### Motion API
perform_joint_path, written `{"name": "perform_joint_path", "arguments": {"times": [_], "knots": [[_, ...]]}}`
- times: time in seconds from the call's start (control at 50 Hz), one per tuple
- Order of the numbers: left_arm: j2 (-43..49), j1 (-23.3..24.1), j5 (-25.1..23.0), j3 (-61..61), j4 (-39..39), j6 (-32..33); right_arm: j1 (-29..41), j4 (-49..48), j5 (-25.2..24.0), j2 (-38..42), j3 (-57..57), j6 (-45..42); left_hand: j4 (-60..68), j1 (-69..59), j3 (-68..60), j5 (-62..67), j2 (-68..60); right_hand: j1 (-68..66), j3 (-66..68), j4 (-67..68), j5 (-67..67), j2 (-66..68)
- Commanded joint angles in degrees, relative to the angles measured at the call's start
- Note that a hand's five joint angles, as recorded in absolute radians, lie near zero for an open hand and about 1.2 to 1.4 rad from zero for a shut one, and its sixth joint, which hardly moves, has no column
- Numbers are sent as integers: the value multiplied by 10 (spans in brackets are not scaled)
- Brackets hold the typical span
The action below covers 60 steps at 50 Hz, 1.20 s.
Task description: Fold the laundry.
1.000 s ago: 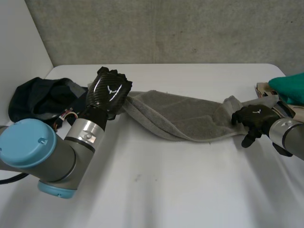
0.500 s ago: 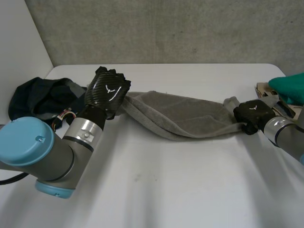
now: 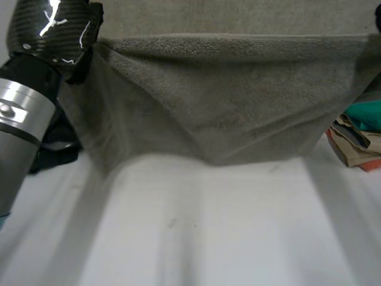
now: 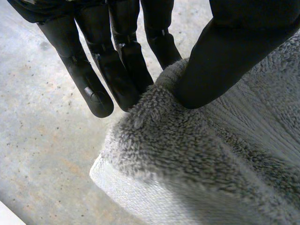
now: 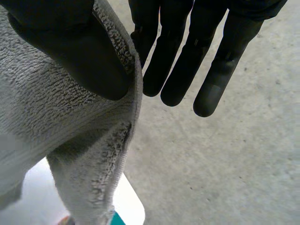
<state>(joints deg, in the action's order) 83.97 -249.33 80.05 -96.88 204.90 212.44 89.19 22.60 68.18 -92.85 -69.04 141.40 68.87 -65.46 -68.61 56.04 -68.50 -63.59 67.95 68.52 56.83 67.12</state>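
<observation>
Grey terry towel (image 3: 226,101) hangs closest, stretched into a broad sheet between the two hands. Its top edge is taut and level and its lower edge sags toward the white table (image 3: 196,238); whether it brushes the surface I cannot tell. The left hand (image 3: 53,27) pinches one top corner: in its wrist view the thumb presses the pile against straight fingers (image 4: 117,79). The right hand (image 5: 70,56) pinches the opposite top corner the same way, thumb over the hem, fingers (image 5: 178,70) straight behind. Holding it by these two corners, I judge, lets the towel's own weight draw out creases and square it up for laying flat. Farther back, a dark heap of clothes (image 3: 56,149) lies behind the left arm. A small pile of teal, beige and red cloths (image 3: 360,140) sits at the right side, leaving the middle free for the fold.
</observation>
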Motion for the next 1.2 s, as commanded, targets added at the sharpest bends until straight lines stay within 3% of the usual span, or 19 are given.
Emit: {"name": "perform_joint_path", "arguments": {"times": [0.02,0.18,0.24,0.38,0.48,0.5,0.58,0.7,0.94,1.06,1.2], "knots": [[28,-1,-20,16,-116,-1,21,70,31,22,-12,-61,111,-145,-114,140,-115,-164,121,115,132,129],[194,-6,-24,56,-148,23,106,61,173,196,4,-149,111,-145,-114,140,-115,-164,121,115,132,129],[247,-6,-21,94,-148,46,115,33,191,245,27,-150,111,-145,-114,140,-115,-164,121,115,132,129],[365,-5,-20,264,-125,99,134,-151,202,324,113,-143,111,-145,-114,140,-115,-164,121,115,132,129],[394,-6,-17,372,8,96,151,-369,214,333,165,-145,111,-145,-114,140,-115,-164,121,115,132,129],[394,-5,-13,389,70,95,153,-449,218,329,172,-145,111,-145,-114,140,-115,-164,121,115,132,129],[379,-5,6,397,200,93,159,-580,217,320,174,-146,111,-145,-114,140,-115,-164,121,115,132,129],[352,-1,14,350,220,87,165,-583,215,304,150,-141,111,-145,-114,140,-115,-164,121,115,132,129],[321,-4,11,131,212,61,164,-580,176,282,-60,-104,111,-145,-114,140,-115,-164,121,115,132,129],[332,-6,8,51,212,62,155,-563,133,310,-140,-104,111,-145,-114,140,-115,-164,121,115,132,129],[353,1,8,-30,212,64,150,-517,127,359,-192,-104,111,-145,-114,140,-115,-164,121,115,132,129]]}}
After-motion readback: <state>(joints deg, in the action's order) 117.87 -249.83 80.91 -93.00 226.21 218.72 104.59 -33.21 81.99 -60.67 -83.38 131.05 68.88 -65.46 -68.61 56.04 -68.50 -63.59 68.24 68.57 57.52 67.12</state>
